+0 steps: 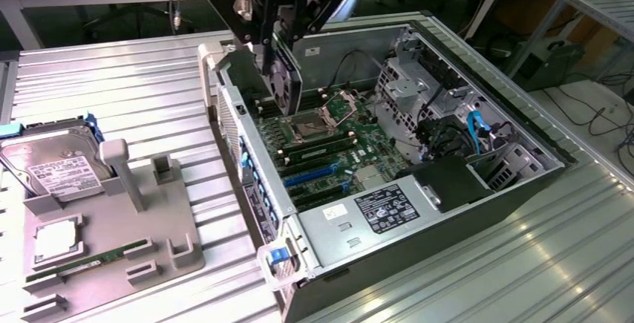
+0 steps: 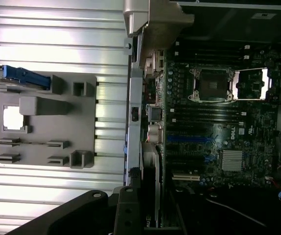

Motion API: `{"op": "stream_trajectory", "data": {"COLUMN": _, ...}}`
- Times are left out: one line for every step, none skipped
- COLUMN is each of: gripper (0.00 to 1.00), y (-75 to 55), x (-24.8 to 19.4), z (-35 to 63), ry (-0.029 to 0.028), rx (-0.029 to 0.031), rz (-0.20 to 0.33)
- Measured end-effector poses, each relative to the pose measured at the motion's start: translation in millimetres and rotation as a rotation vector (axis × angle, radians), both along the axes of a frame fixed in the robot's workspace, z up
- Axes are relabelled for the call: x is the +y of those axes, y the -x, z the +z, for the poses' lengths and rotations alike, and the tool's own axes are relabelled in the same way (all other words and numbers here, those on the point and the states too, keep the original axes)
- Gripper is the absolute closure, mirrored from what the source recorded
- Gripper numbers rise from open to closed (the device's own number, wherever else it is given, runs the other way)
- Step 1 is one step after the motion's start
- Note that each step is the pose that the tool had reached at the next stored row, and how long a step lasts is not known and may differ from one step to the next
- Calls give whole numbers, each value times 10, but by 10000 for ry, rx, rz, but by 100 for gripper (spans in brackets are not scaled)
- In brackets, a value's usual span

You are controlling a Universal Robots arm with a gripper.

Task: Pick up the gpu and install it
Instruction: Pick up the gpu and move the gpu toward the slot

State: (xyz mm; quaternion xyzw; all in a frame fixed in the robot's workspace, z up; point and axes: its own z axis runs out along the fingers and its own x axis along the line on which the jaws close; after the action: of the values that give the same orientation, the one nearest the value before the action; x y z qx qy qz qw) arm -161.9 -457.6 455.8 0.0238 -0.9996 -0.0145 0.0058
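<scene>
The gpu hangs upright on edge above the rear part of the open computer case, its black round fan facing the exterior view's left. My gripper is shut on its top edge, and a silver bracket shows up beside the gripper. The card's lower edge is above the motherboard, near the case's back wall and apart from the blue slots. In the wrist view the gpu appears edge-on next to the case's rear panel, with the blue slots beside it.
A grey holder on the ribbed metal table carries a hard drive, a silver chip and a RAM stick. Inside the case are the open CPU socket, cables and a silver power supply.
</scene>
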Motion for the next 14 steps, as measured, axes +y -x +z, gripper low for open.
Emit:
{"op": "stream_trajectory", "data": {"gripper": 73, "y": -11, "x": 0, "z": 0, "ry": 0, "rx": 0, "rz": 1}}
{"op": "stream_trajectory", "data": {"gripper": 73, "y": -22, "x": 0, "z": 0, "ry": 0, "rx": 0, "rz": 2}}
{"op": "stream_trajectory", "data": {"gripper": 73, "y": -34, "x": 0, "z": 0, "ry": 0, "rx": 0, "rz": 3}}
{"op": "stream_trajectory", "data": {"gripper": 73, "y": -47, "x": 0, "z": 0, "ry": 0, "rx": 0, "rz": 4}}
{"op": "stream_trajectory", "data": {"gripper": 73, "y": -61, "x": 0, "z": 0, "ry": -1, "rx": 0, "rz": 6}}
{"op": "stream_trajectory", "data": {"gripper": 73, "y": -72, "x": 0, "z": 0, "ry": 0, "rx": 0, "rz": 7}}
{"op": "stream_trajectory", "data": {"gripper": 73, "y": -83, "x": 0, "z": 0, "ry": -1, "rx": -1, "rz": 8}}
{"op": "stream_trajectory", "data": {"gripper": 73, "y": -93, "x": 0, "z": 0, "ry": 0, "rx": 0, "rz": 8}}
{"op": "stream_trajectory", "data": {"gripper": 73, "y": -114, "x": 0, "z": 0, "ry": 0, "rx": -1, "rz": 10}}
{"op": "stream_trajectory", "data": {"gripper": 73, "y": -123, "x": 0, "z": 0, "ry": 0, "rx": 0, "rz": 11}}
{"op": "stream_trajectory", "data": {"gripper": 73, "y": -132, "x": 0, "z": 0, "ry": -1, "rx": 0, "rz": 11}}
{"op": "stream_trajectory", "data": {"gripper": 73, "y": -142, "x": 0, "z": 0, "ry": 0, "rx": -1, "rz": 12}}
{"op": "stream_trajectory", "data": {"gripper": 73, "y": -151, "x": 0, "z": 0, "ry": 0, "rx": 0, "rz": 12}}
{"op": "stream_trajectory", "data": {"gripper": 73, "y": -165, "x": 0, "z": 0, "ry": 0, "rx": -1, "rz": 13}}
